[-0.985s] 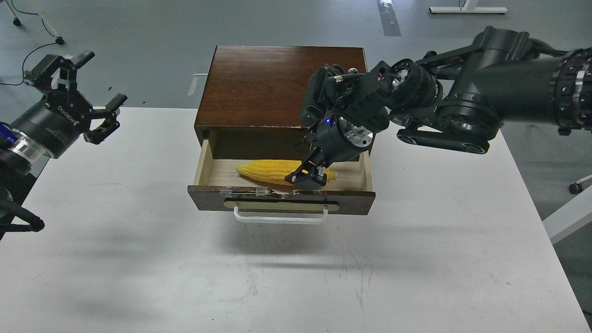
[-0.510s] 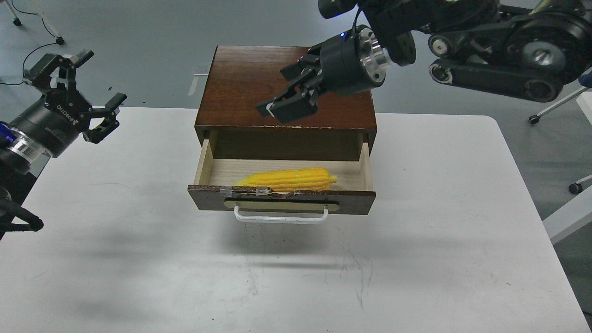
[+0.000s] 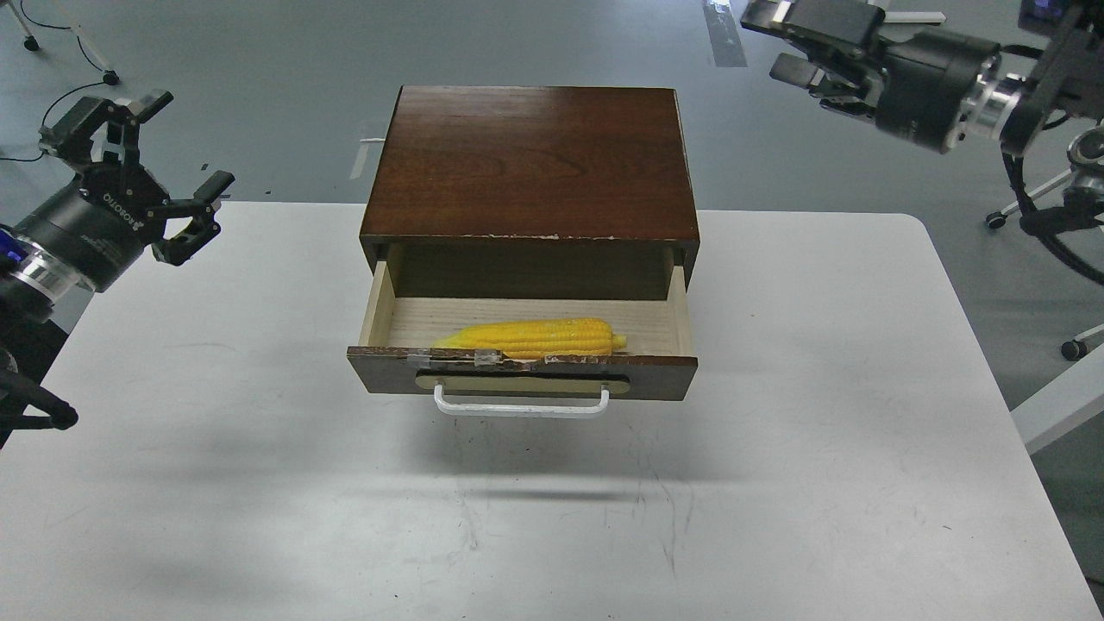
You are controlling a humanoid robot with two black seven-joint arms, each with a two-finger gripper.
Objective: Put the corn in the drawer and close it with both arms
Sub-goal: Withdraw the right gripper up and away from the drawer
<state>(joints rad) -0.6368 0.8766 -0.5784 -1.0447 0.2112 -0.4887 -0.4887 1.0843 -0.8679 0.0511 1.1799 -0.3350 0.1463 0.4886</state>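
The drawer (image 3: 522, 371) of the dark brown wooden cabinet (image 3: 530, 159) is pulled open toward me, with its white bar handle (image 3: 520, 405) in front. The yellow corn (image 3: 530, 337) lies inside on the pale wood floor, against the front wall, tapered end to the left. My right gripper (image 3: 798, 43) is open and empty, high at the upper right, well away from the cabinet. My left gripper (image 3: 142, 164) is open and empty at the far left, above the table's left edge.
The cabinet stands at the back middle of a white table (image 3: 552, 517). Grey floor lies beyond, with a chair base (image 3: 1074, 345) and cables (image 3: 52, 52) at the edges.
My right gripper let go of the corn in the drawer, rose over the cabinet top, then swung away to the upper right. The corn has settled against the drawer front. The left arm barely moved.
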